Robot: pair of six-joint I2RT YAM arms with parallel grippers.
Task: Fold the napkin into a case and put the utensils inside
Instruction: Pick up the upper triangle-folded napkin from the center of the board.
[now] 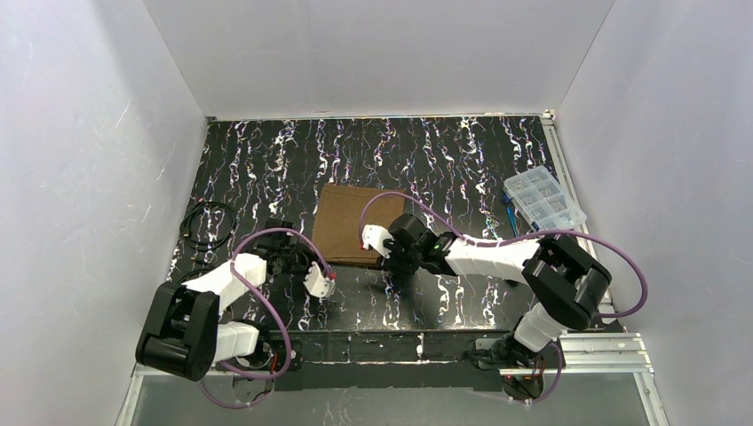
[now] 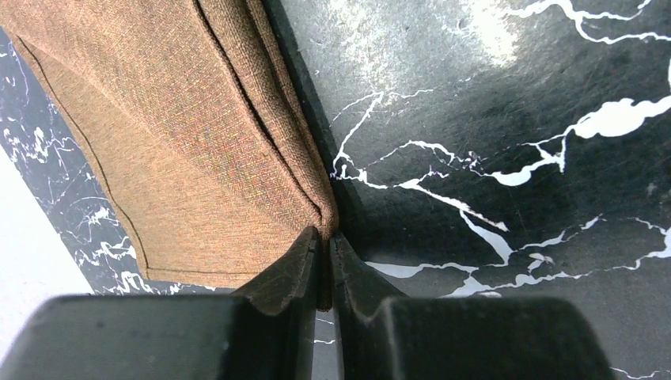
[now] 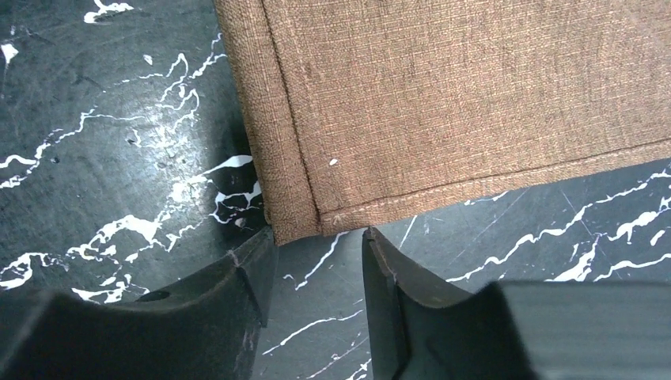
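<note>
- Left arm [image 1: 226, 277]: white link shells set between bulky black joint housings, the largest housing nearest the base.
- Right arm [image 1: 488, 257]: same build, with white shells and rounded black joints.
- A purple cable [image 1: 275, 232] ran in loops along the left arm, and a second purple cable [image 1: 635, 266] ran along the right arm.
- White block [image 1: 318, 282] at the left wrist carried a small red spot.
- Left gripper [image 2: 324, 245]: fingers [image 2: 285, 273] were matte black wedges tapering to thin tips, with scuffed surfaces.
- Right gripper [image 3: 316, 235]: fingers [image 3: 237, 277] were of the same black wedge form, with a round hole [image 3: 150, 297] in one finger body.
</note>
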